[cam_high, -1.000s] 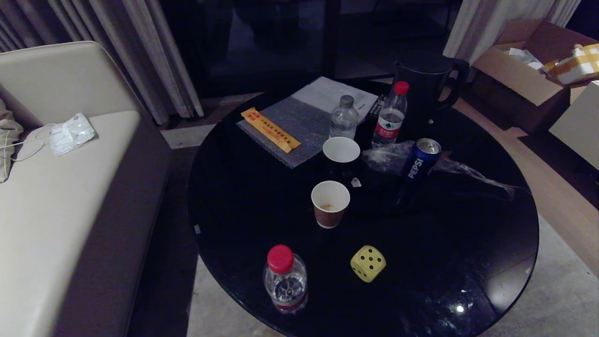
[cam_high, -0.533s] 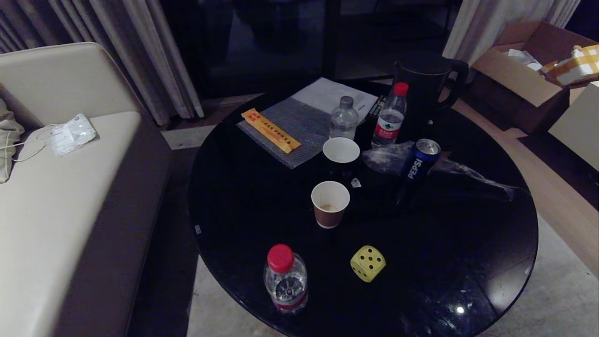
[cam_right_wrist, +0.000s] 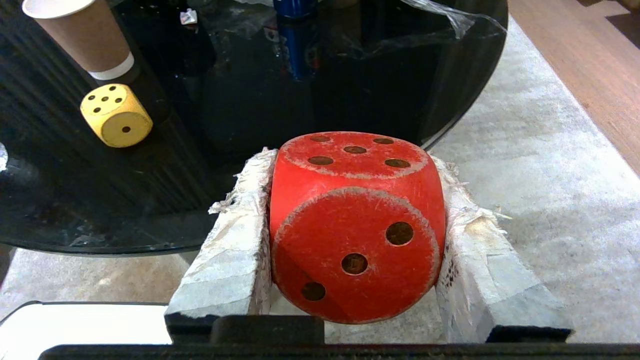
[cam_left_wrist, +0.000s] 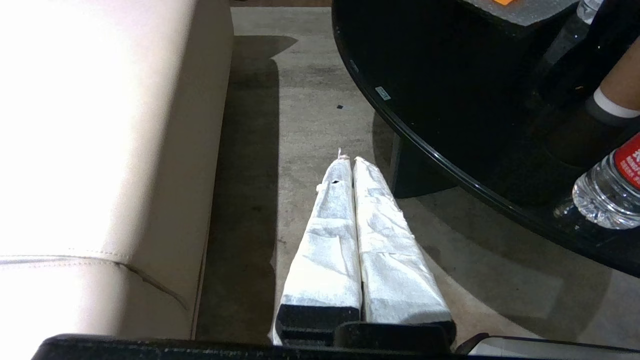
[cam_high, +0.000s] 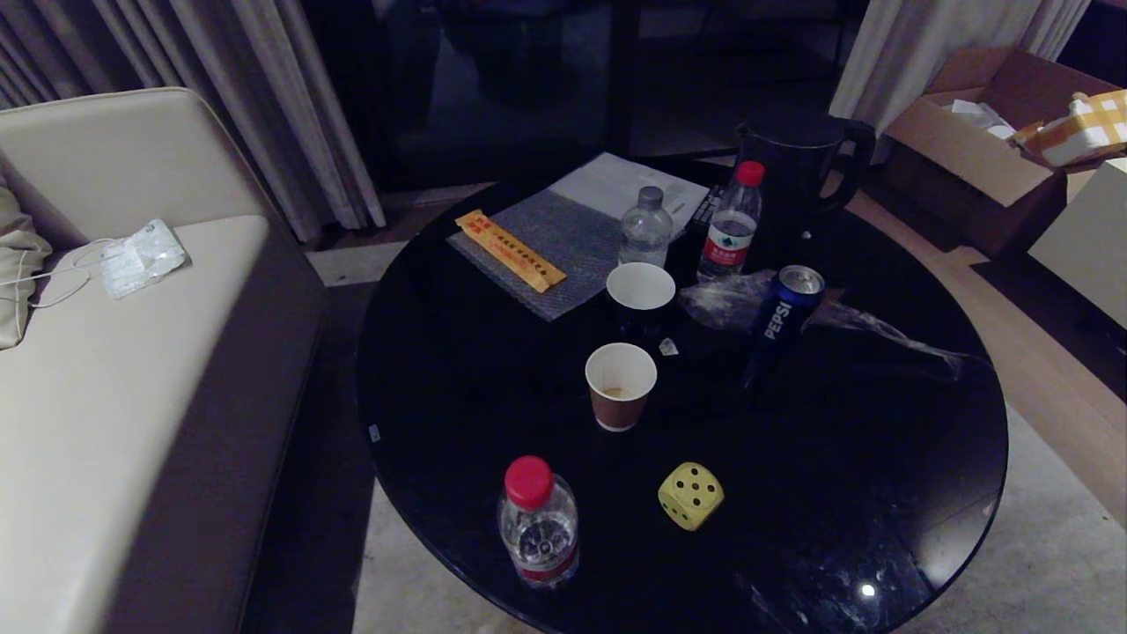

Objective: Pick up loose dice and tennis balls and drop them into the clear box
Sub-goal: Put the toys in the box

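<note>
A red die (cam_right_wrist: 357, 225) with dark pips sits between the cloth-wrapped fingers of my right gripper (cam_right_wrist: 350, 167), which is shut on it just off the near edge of the round black table (cam_right_wrist: 75, 220). A yellow die (cam_high: 691, 496) lies loose on the table near its front; in the right wrist view this yellow die (cam_right_wrist: 116, 115) sits beside a paper cup (cam_right_wrist: 85, 37). My left gripper (cam_left_wrist: 348, 161) is shut and empty, high over the floor between sofa and table. Neither arm shows in the head view. The tennis balls and the clear box are out of view.
On the table stand a red-capped water bottle (cam_high: 537, 527), a paper cup (cam_high: 621, 385), a white cup (cam_high: 641, 291), a Pepsi can (cam_high: 784, 308), two more bottles and a black kettle (cam_high: 797, 167). A beige sofa (cam_high: 106, 396) is at the left, a cardboard box (cam_high: 977, 150) at the back right.
The whole head picture has shifted a little, so the camera has moved. Nothing on the table has moved.
</note>
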Controlling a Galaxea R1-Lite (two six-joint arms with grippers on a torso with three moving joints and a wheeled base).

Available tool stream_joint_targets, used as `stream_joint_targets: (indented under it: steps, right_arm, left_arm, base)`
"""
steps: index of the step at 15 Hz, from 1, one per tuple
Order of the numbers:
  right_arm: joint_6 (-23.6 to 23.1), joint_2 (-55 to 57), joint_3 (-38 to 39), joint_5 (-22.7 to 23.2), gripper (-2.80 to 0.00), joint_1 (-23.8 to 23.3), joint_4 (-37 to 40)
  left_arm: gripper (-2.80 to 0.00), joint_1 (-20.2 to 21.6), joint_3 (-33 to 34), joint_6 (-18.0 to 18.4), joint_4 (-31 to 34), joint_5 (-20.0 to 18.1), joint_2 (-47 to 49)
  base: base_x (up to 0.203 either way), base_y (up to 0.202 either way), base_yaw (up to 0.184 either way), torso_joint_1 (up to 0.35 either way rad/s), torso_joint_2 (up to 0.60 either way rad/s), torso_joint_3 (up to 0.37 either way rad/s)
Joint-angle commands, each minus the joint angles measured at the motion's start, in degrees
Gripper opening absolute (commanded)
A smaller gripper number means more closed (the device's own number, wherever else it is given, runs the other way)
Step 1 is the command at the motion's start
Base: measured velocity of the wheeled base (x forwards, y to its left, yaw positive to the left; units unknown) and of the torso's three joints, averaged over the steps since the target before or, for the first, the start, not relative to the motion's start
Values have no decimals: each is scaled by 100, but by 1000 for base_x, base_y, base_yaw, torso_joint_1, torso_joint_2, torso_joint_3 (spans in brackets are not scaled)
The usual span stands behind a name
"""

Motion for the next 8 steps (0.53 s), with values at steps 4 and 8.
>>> stream_joint_targets:
  steps: [4, 8]
  right_arm:
    - [-11, 10, 53, 10, -280, 2, 0]
    - [-5, 10, 53, 10, -280, -6, -5]
  left_arm:
    - [-280, 0, 9, -54, -9, 17, 9]
    - [-280, 0, 9, -71, -9, 17, 9]
  base:
    - [0, 0, 0, 2, 1, 29]
    - [0, 0, 0, 3, 2, 193]
